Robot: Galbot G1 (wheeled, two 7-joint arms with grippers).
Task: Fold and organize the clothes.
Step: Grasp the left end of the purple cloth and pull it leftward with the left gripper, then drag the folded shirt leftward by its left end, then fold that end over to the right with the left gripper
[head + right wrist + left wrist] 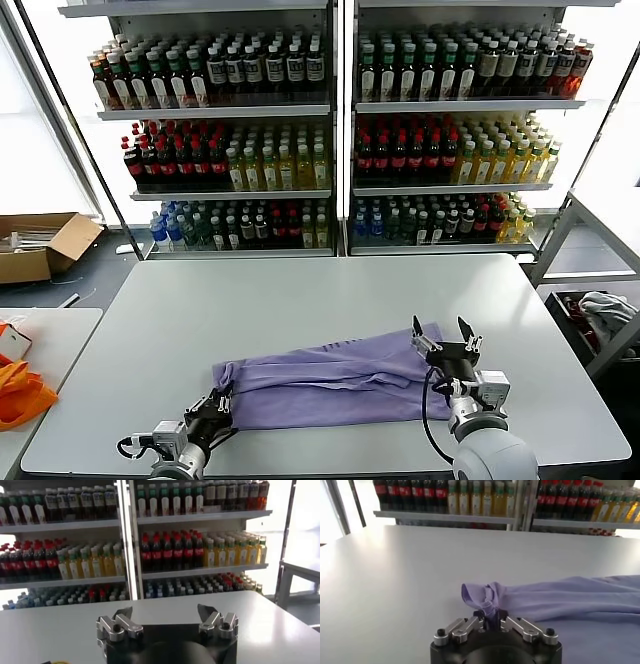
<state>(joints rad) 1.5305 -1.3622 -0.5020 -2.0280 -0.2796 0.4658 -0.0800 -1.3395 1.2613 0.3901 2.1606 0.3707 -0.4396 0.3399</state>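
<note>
Big white desk fills the middle. Behind it, two shelving units stand side by side, packed with rows of bottles: dark caps up top, red and yellow in the middle, blue lower down. Far left on the floor, an open cardboard box. Orange cloth lies on a side table at the left edge, and a grey-white cloth bundle sits off to the right.

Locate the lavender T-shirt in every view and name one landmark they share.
Head view: the lavender T-shirt lies along the table's near edge, between both grippers.
Left wrist view: its bunched corner sits in the left gripper's jaws; the rest runs off to the side.
Right wrist view: not visible.
Shared landmark: the bottle shelves.
</note>
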